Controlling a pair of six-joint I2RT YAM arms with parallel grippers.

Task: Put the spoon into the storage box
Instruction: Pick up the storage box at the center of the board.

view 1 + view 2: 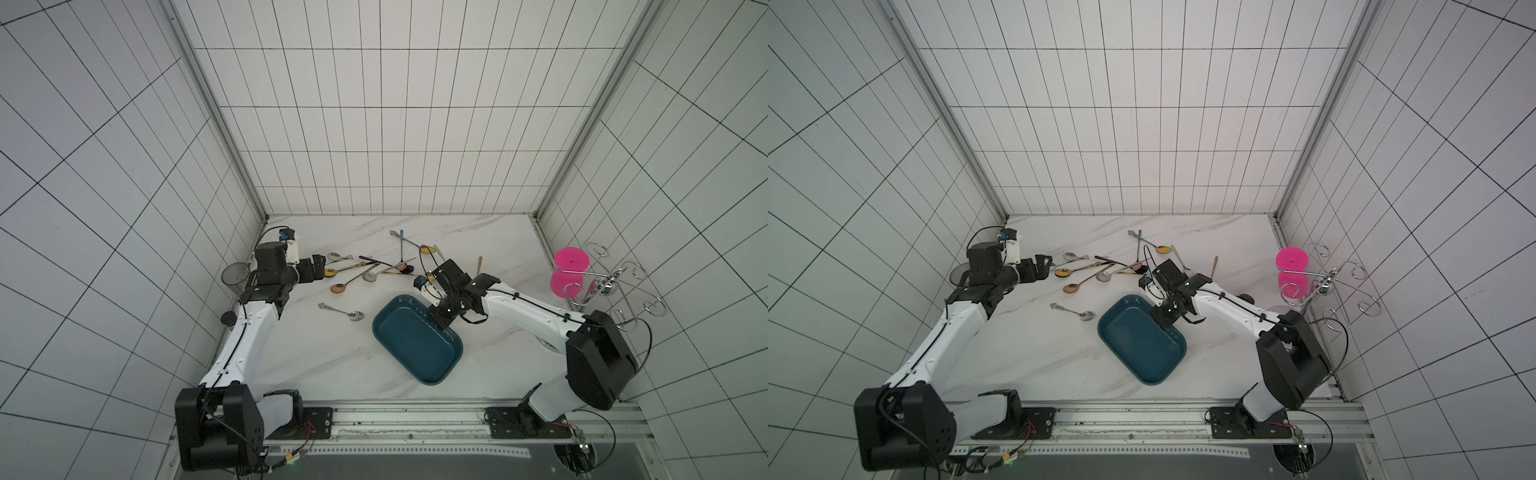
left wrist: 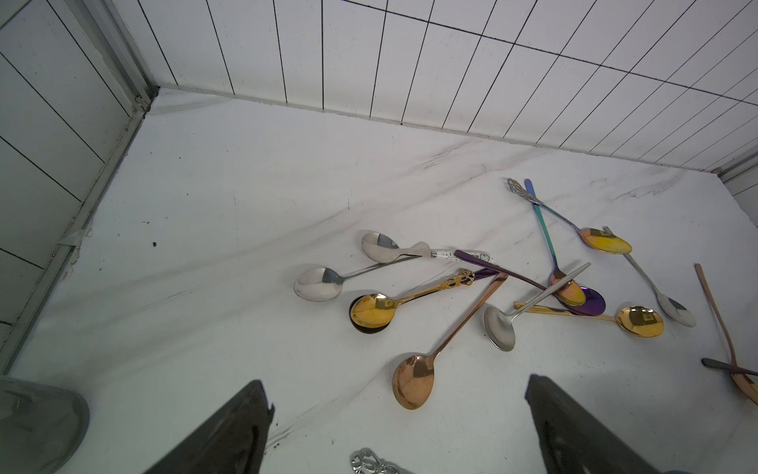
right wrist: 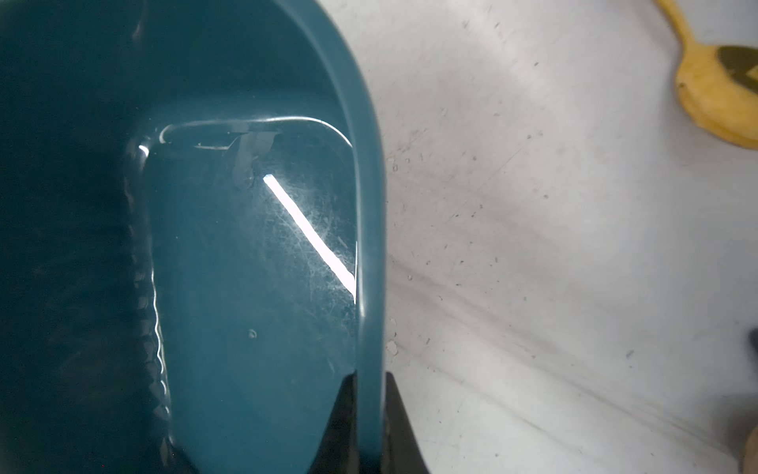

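right gripper [image 3: 370, 414]: clamped on far-right rim of storage box [image 3: 246, 266], one finger inside, one outside
storage box: mid-table, right of centre
spoons [image 1: 369, 275]: scattered beyond and left of box, many crossing
left gripper [image 1: 319, 268]: spread wide, holding nothing, beside spoons

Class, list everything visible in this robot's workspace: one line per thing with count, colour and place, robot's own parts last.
storage box: one, dark teal, front-centre of table, empty
spoons: a dozen or so, silver, gold, copper, purple, scattered behind the box
ornate silver spoon: one, alone beside the box
grey tumbler: one, smoky grey, left edge
pink cup: one, bright pink, at the rack
wire rack: one, chrome, right edge
table: one, white marbled
left claw: one, black, open, beside the spoons
right claw: one, black, shut on the box's rim
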